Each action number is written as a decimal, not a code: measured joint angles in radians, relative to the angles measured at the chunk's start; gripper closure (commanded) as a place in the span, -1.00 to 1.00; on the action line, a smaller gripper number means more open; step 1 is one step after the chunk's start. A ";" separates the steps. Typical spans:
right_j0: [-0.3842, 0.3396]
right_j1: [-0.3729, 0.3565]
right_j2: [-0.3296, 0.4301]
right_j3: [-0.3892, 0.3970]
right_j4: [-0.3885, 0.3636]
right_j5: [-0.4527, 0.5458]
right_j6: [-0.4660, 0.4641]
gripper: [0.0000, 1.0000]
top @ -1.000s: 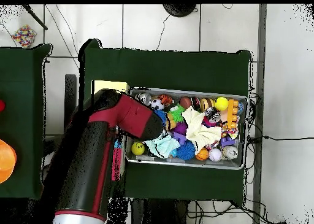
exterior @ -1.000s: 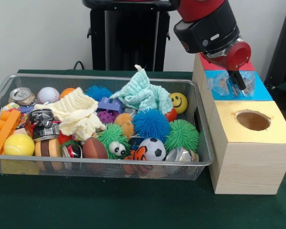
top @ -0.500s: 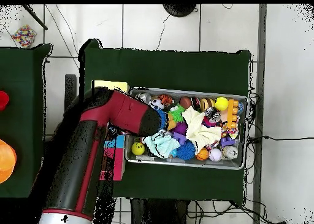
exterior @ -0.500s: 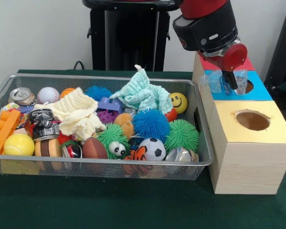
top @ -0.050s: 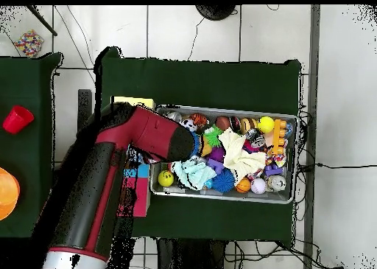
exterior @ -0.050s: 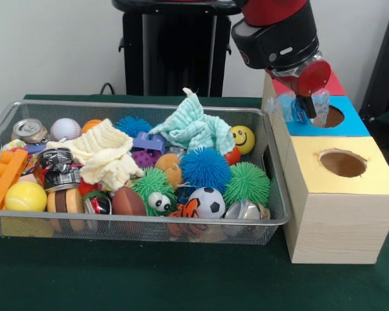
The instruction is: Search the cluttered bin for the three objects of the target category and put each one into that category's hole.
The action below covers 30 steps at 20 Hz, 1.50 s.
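The hand (exterior @ -0.050s: 305,107) hangs below the red and black arm (exterior @ -0.050s: 275,32) and is closed on a crumpled clear plastic piece with a blue patch (exterior @ -0.050s: 298,107), which bunches on both sides of the dark fingers; what the piece really is I cannot make out. It hangs over the near-left part of the blue-topped wooden box (exterior @ -0.050s: 353,124), and the round hole in that blue top (exterior @ -0.050s: 330,116) lies just to the hand's right in the front view, slightly beyond it, but the hand is moving left, away from the hole. The plastic covers the hole's left rim. Nearer the camera sits the yellow-topped wooden box (exterior @ -0.050s: 340,207) with its own hole (exterior @ -0.050s: 343,164). Left of the hand stands the wire mesh bin (exterior @ -0.050s: 149,227), crowded with toys. Overhead, the arm hides the hand and part of the boxes.
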<state>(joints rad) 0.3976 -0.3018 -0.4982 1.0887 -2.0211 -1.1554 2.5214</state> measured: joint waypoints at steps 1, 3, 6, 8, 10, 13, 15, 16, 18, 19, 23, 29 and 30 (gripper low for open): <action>0.000 0.004 -0.005 -0.002 -0.001 -0.007 0.000 1.00; 0.000 0.009 -0.013 -0.003 -0.001 -0.015 0.000 1.00; -0.001 0.018 -0.027 -0.003 -0.002 -0.027 0.000 1.00; -0.003 0.023 -0.036 -0.003 -0.002 -0.030 0.000 1.00; -0.006 0.028 -0.044 -0.003 -0.003 -0.033 0.000 1.00; -0.022 0.044 -0.050 -0.002 -0.008 -0.036 0.000 1.00; -0.035 0.058 -0.049 -0.002 -0.008 -0.036 0.000 1.00; -0.039 0.064 -0.049 -0.002 -0.008 -0.036 0.000 1.00; -0.047 0.080 -0.049 -0.001 -0.009 -0.036 0.000 1.00; -0.050 0.094 -0.049 0.001 -0.009 -0.036 0.000 1.00; -0.045 0.140 -0.049 0.006 -0.014 -0.036 0.000 1.00; -0.025 0.200 -0.057 0.006 -0.032 -0.035 0.000 1.00; -0.018 0.210 -0.064 0.007 -0.039 -0.035 0.000 1.00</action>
<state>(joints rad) 0.3791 -0.0919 -0.5626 1.0956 -2.0601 -1.1907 2.5212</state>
